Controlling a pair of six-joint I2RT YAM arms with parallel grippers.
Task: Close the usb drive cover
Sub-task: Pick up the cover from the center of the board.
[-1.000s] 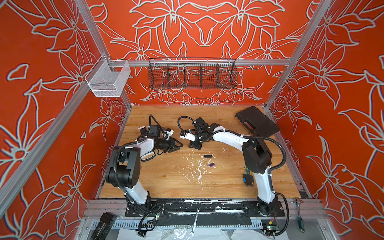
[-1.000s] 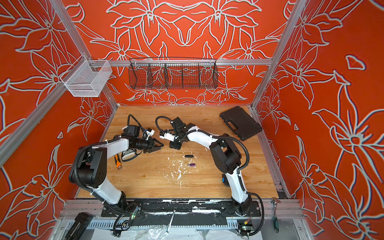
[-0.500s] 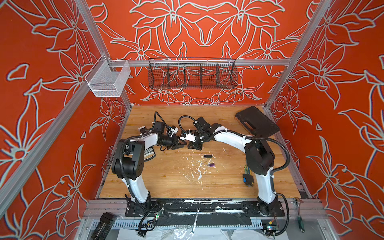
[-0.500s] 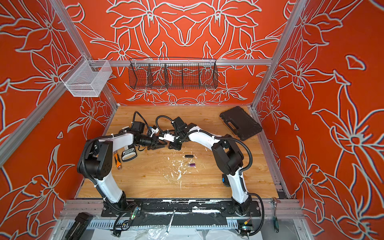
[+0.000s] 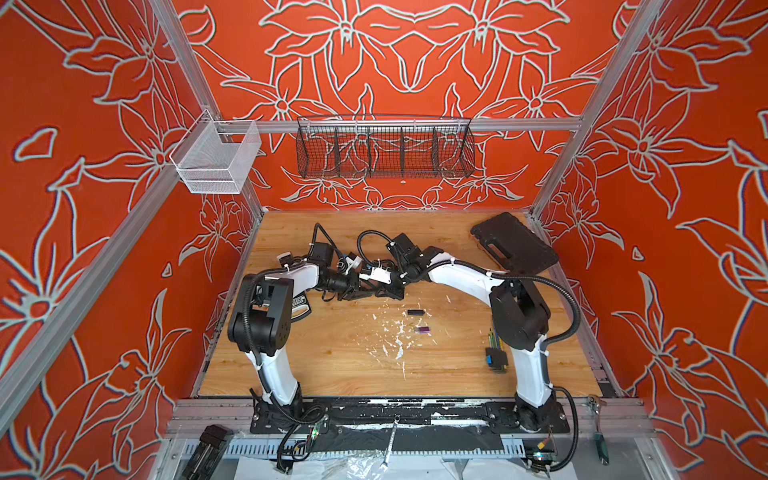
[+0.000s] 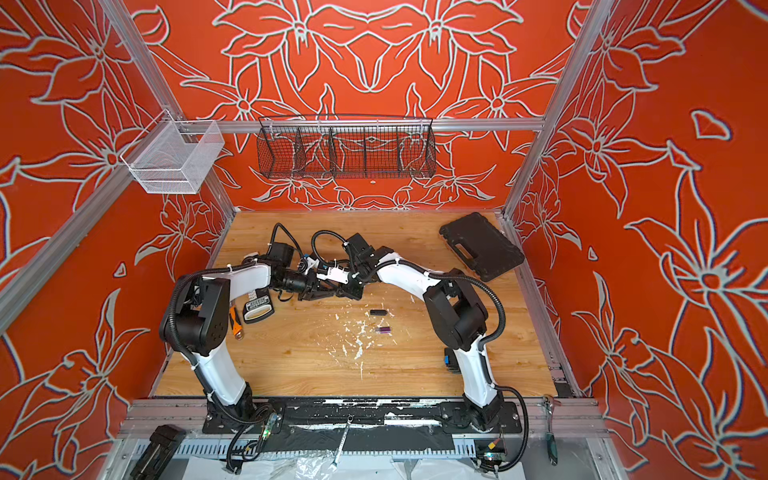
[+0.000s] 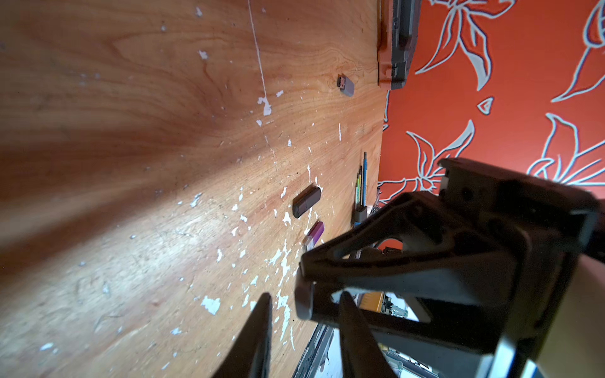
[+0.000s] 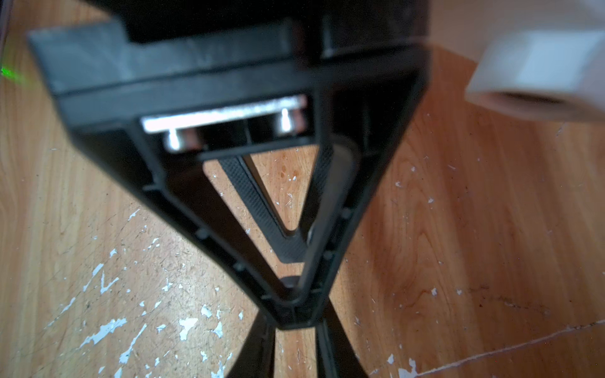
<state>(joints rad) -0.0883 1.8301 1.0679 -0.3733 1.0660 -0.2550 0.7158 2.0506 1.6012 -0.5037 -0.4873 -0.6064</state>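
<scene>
USB drive [image 7: 302,302], small, pale grey, blurred, in right gripper [image 7: 306,292]

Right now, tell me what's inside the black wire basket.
Nothing shows in the basket: the wall pattern shows through every compartment in both top views. Small things flat on its floor could go unseen.

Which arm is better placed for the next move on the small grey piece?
Left, probably: the left gripper has open jaws flanking the small grey piece, which the right gripper pinches at its tips, so the right need only hold steady.
</scene>
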